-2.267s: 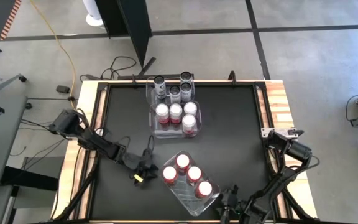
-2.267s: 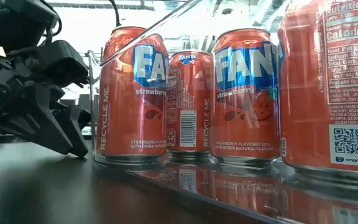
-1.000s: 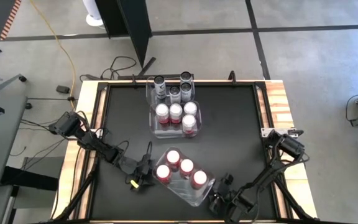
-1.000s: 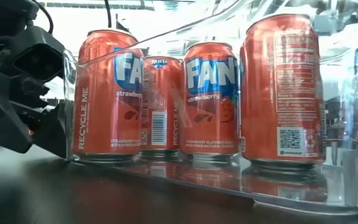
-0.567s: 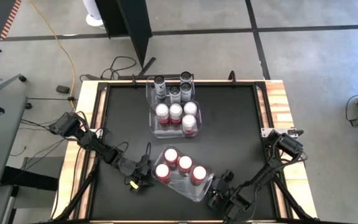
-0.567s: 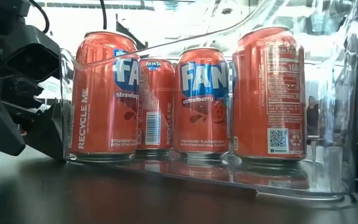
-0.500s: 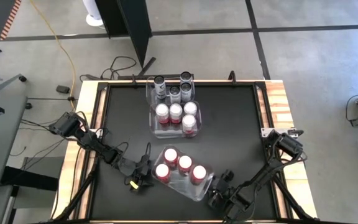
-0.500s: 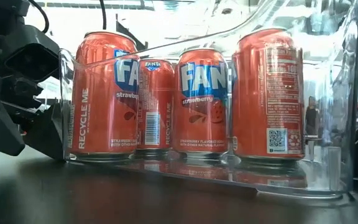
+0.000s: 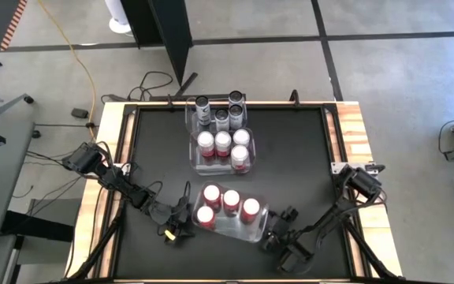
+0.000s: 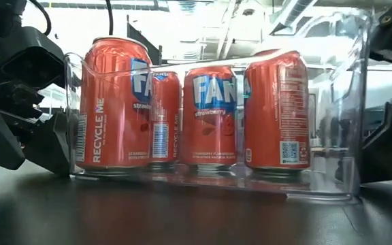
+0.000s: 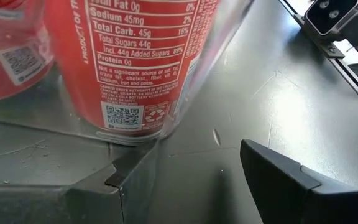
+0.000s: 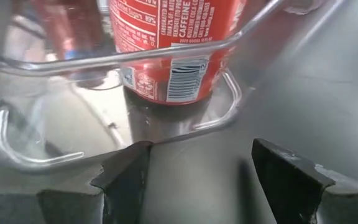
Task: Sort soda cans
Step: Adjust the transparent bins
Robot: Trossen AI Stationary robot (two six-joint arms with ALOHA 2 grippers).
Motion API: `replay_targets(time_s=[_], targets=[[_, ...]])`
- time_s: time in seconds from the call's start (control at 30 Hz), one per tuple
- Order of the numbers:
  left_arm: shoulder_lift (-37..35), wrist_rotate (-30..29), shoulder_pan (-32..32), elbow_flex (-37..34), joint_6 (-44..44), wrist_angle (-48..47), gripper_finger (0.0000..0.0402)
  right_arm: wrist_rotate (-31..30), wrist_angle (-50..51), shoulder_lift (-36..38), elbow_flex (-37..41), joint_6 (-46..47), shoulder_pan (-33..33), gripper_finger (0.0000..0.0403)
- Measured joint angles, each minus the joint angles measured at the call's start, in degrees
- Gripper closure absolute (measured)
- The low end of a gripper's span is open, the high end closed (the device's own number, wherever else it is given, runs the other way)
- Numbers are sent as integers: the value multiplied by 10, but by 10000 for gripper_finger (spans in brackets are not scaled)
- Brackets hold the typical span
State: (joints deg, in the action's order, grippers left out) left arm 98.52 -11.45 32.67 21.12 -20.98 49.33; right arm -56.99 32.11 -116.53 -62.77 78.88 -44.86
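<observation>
While both arms crowd the near edge of the black-topped wooden-framed table [image 9: 290,158], we judge the step in hand to be squaring up the near clear plastic rectangular bin [image 9: 254,231], which lies slightly askew with four red strawberry soda cans with silver tops [image 9: 230,199] standing upright inside it. At the table's far middle sit two more clear plastic bins [image 9: 196,166], one behind the other, the nearer holding four more red cans [image 9: 223,142] and the farther four dark grey cans [image 9: 221,115], so the sorting looks close to done.

Our left gripper [image 9: 176,223] sits at the near bin's left end, its jaws parted; one dark finger [image 11: 284,180] stands clear of the wall and the other lies under the bin's corner, holding nothing. Our right gripper [image 9: 277,234] is at the bin's right end, jaws spread wide with both fingers [image 12: 291,171] just short of the rim, also empty.

Next, we would need a gentle, even nudge from both ends to line this bin up with the far ones without tipping a can.

The near cans are glossy, with blue-and-white lettering and nutrition panels.
</observation>
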Motion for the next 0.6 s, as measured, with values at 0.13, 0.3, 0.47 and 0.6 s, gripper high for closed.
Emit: replay_targets(time_s=[0.13, 0.3, 0.47, 0.6], targets=[[0, -4, 0, 0, 1, 2, 176, -4, 20, 0, 1, 6, 12, 97], [0, -15, 1, 0, 1, 2, 176, -4, 30, 1, 1, 5, 30, 97], [0, -28, 1, 0, -1, -1, 176, -5, 42, 1, 1, 2, 51, 97], [0, -40, 1, 1, -3, -5, 176, -13, 51, 2, 1, 0, 65, 97]])
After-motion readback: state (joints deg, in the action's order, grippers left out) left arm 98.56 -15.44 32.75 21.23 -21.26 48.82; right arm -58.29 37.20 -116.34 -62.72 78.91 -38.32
